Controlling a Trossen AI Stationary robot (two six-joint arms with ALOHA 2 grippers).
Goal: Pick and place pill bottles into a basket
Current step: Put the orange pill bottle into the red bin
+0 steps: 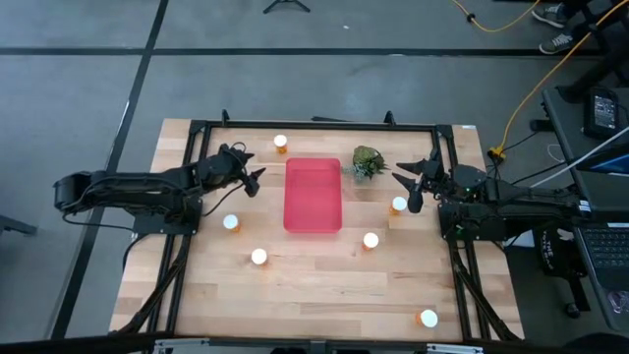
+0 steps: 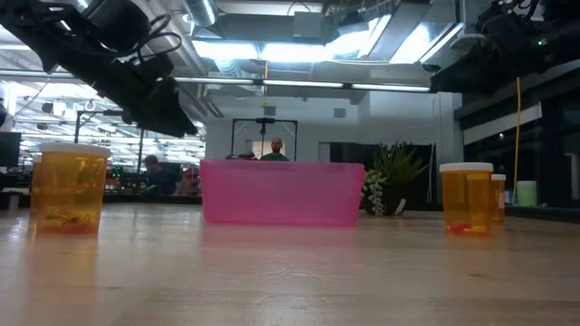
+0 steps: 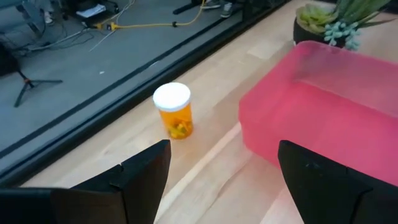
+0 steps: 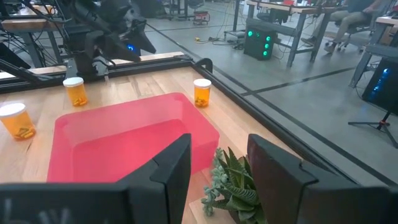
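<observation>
In the low view, the left-hand pill bottle (image 2: 69, 189) is fairly clear and pills can be made out at its bottom. The basket (image 2: 281, 191) hides its own floor there. In the right wrist view, the plant (image 4: 230, 186) is cut off by the frame's edge.

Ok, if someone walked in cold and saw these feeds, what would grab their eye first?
Probably the red basket in the middle of the table, empty, with a small green plant just off its far right corner. Next, the orange pill bottles scattered around it, none inside yet; one stands near the far edge. The left gripper hangs open beside the basket's left side, the right gripper empty near the plant.
</observation>
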